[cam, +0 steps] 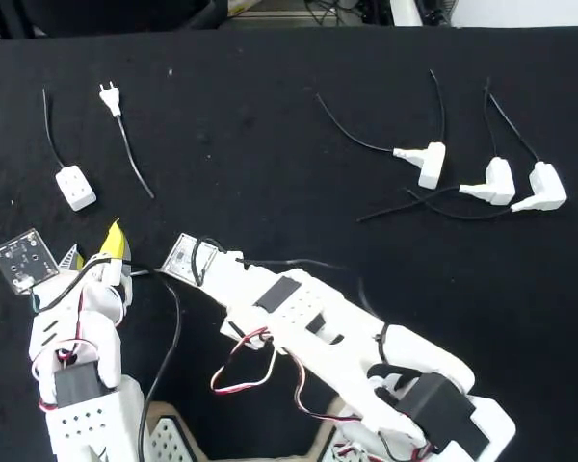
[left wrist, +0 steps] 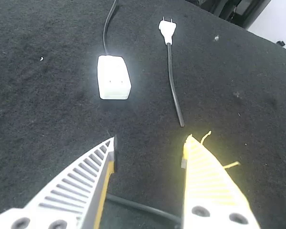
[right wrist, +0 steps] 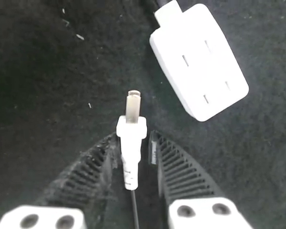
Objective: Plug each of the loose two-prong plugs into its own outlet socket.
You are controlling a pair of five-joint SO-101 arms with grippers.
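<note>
While right claw [right wrist: 132, 139] straddles plug [right wrist: 131, 131], socket [right wrist: 200, 62] near.

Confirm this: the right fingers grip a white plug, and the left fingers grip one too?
No: the left wrist view shows the left fingers open and empty. The right fingers only straddle a white plug.

Nothing legible right now: the white outlet socket [right wrist: 199, 59] shows bare slots, and any marks on the circuit board [cam: 23, 260] are perhaps too small to read.
</note>
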